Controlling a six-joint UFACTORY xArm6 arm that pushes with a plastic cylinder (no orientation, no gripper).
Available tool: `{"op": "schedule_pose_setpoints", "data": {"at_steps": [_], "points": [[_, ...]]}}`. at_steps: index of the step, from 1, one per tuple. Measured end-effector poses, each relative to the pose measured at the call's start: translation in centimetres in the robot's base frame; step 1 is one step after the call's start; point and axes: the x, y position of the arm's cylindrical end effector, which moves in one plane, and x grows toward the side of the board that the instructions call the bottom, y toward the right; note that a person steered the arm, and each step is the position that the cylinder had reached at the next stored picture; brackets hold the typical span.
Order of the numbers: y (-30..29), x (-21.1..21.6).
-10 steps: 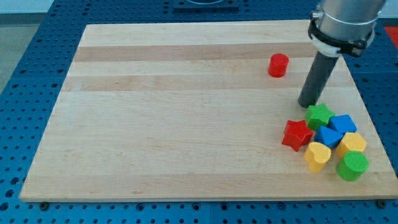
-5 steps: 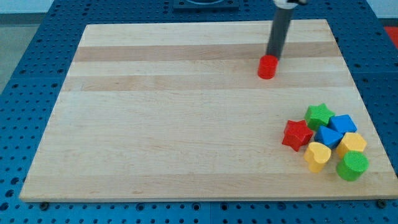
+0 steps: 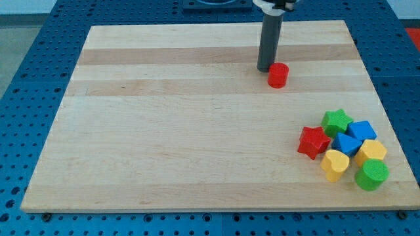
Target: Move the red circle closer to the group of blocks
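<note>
Seven blocks (image 3: 344, 149) are seen clustered near the board's (image 3: 164, 131) bottom-right corner, while the red circle (image 3: 278, 75) is left well apart nearer the top edge, with my tip (image 3: 264, 69), a bare rod holding nothing, placed just at its upper-left, so most pushing remains.

My rod is dark grey, round and straight. My tip (image 3: 264, 69) ends flat. A black ring sits at its top.
</note>
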Motion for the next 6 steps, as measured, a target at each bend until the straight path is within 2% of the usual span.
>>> {"op": "schedule_pose_setpoints", "data": {"at_steps": [1,6], "points": [[1.6,1.9],[6.9,2.6]]}}
